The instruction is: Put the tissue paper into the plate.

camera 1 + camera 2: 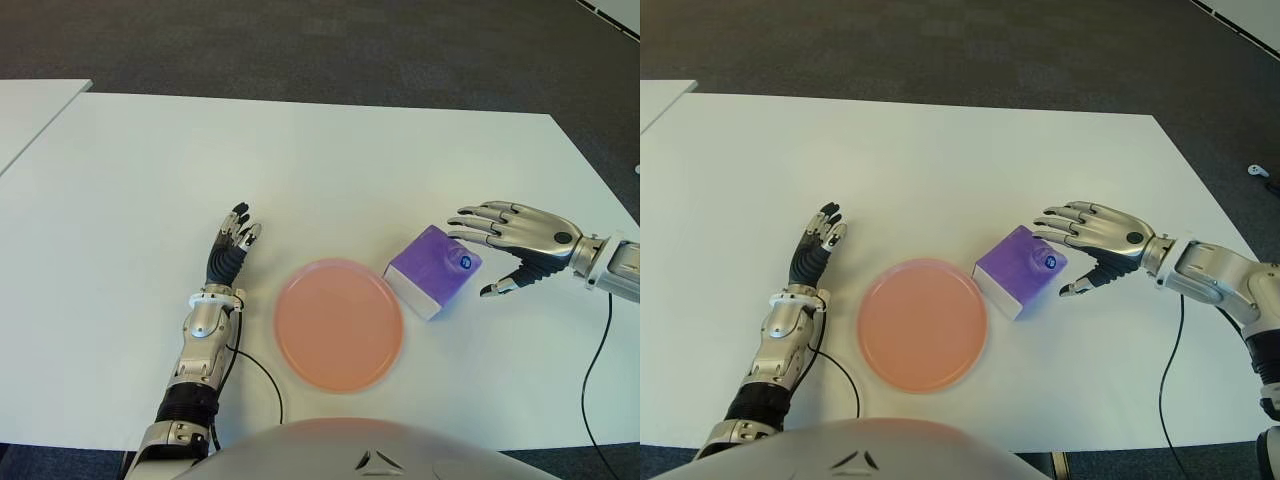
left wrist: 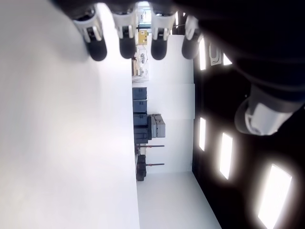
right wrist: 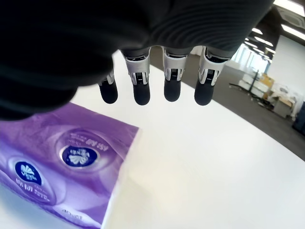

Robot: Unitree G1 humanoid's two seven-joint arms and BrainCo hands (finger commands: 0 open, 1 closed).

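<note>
White table point(image 1: 300, 160) filled most of the view, with dark carpet beyond it. On it lay the purple tissue pack point(image 1: 432, 270), just right of the pink plate point(image 1: 339, 322) and seemingly not quite touching the rim. The right hand point(image 1: 513, 240) hovered at the pack's right side, fingers spread over its edge, thumb apart, gripping nothing. The left hand point(image 1: 229, 252) showed left of the plate, fingers straight and empty.

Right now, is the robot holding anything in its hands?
No, nothing is held. The right hand is open beside the purple tissue pack, not gripping it. The left hand shows open, left of the plate.
</note>
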